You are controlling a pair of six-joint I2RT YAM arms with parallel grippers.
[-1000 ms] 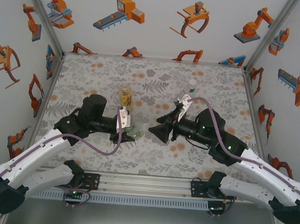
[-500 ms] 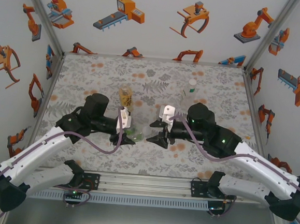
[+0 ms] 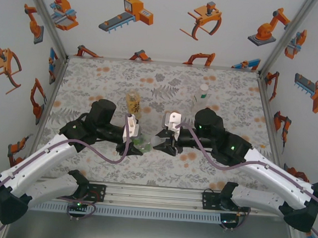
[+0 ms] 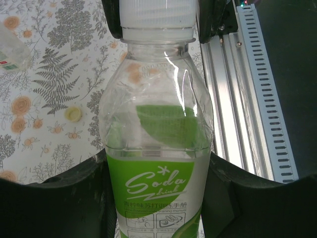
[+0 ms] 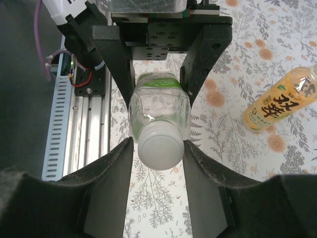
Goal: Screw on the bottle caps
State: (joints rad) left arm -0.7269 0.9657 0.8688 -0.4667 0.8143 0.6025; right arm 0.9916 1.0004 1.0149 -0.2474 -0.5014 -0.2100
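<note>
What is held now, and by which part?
The left gripper clamps the green-label bottle at its label; right gripper flanks its white cap, contact unclear.

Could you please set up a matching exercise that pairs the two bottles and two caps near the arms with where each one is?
Things:
1. green soda bottle
2. white cap
3. pale yellow cap
4. amber bottle

Places:
A. lying loose on the table
B. gripped by the left end effector
C. standing upright on its own
D. between the right end effector fingers

Pairs: 1-B, 2-D, 3-A, 4-C

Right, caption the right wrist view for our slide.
The right gripper straddles the white cap of a bottle held by the left gripper.
</note>
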